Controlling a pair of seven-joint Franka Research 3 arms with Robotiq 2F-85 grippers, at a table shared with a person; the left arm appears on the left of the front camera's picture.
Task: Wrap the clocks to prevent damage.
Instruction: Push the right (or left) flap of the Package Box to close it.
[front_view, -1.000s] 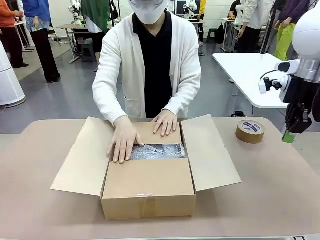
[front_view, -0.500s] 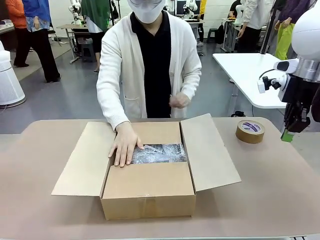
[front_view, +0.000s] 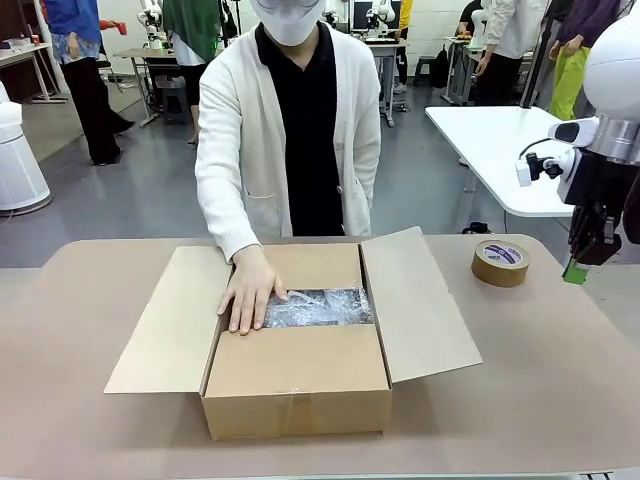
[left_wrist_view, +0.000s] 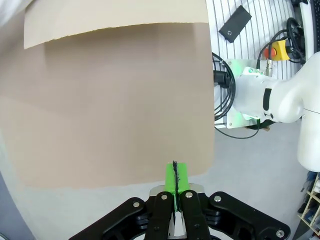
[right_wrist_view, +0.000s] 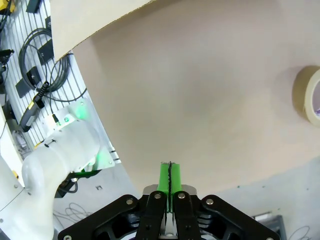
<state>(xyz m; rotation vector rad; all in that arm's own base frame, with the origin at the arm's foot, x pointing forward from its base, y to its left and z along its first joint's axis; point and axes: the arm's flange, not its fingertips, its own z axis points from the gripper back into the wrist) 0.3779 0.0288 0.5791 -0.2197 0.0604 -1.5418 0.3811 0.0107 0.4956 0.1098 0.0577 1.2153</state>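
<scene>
Both tools clenched on nothing, wrapped bundle lying in the open box

The right tool (front_view: 574, 270) hangs above the right end of the table (front_view: 520, 390), its green pads pressed flat together with nothing between them. The roll of brown tape (front_view: 500, 262) lies flat on the table just to this tool's left, apart from it. Farther to its left, well apart, stands the cardboard box (front_view: 297, 375) with both side flaps spread outward and the near flap folded down over the opening. In the gap behind that flap lies clear bubble wrap (front_view: 320, 307); whether clocks are under it cannot be told. The person at the far side presses one hand (front_view: 249, 290) flat on the far flap, fingertips touching the wrap's edge.

The left tool (left_wrist_view: 175, 176) is likewise clamped tight, its pads meeting in a thin dark line and gripping nothing. It hovers over the table near the table's edge, and a pale cardboard flap lies beyond its fingertips, at the top of its wrist view. In the right wrist view the tape roll sits off to one side of the fingers and a flap corner lies ahead of them
</scene>
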